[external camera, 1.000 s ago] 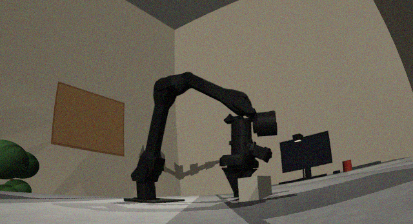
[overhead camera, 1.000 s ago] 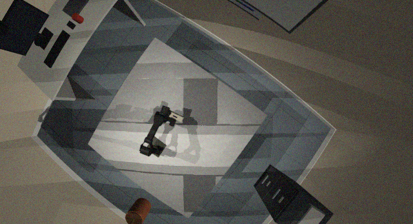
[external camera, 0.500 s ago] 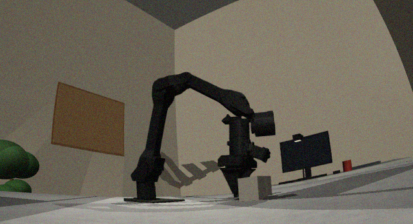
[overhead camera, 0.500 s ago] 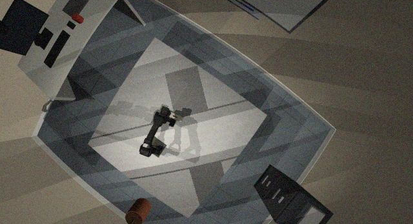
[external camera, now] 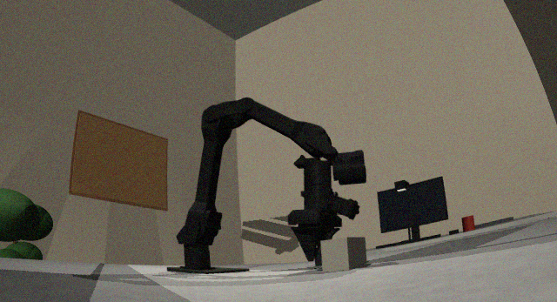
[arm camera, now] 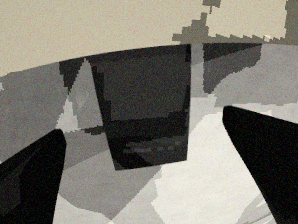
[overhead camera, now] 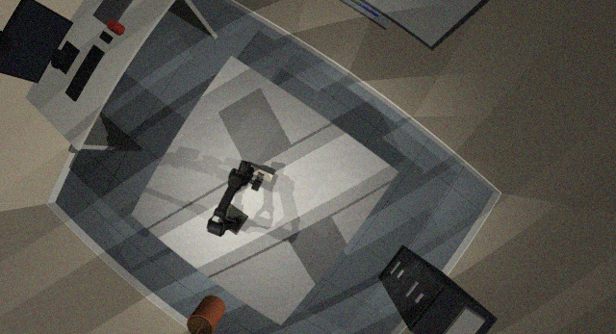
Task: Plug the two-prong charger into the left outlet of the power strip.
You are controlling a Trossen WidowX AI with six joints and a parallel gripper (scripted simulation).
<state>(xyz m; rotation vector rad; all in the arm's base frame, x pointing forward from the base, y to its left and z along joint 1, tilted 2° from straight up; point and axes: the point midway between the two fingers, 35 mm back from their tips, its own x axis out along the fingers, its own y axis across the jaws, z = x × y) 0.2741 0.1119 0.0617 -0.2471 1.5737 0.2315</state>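
The power strip is a beige block. In the wrist view it fills the top; its outlets cannot be made out. The charger is a dark, blocky body in the middle of the wrist view. Its far end meets the near edge of the strip in that view. Its prongs are hidden, and whether they sit in an outlet cannot be told. My gripper is open, pointing down close beside the strip. Its fingers stand wide on either side of the charger, with visible gaps to both.
The arm's base stands left of the strip in the exterior view. A side desk with a monitor and a red cup is farther off. A dark cabinet and an orange-brown cylinder stand away from the arm.
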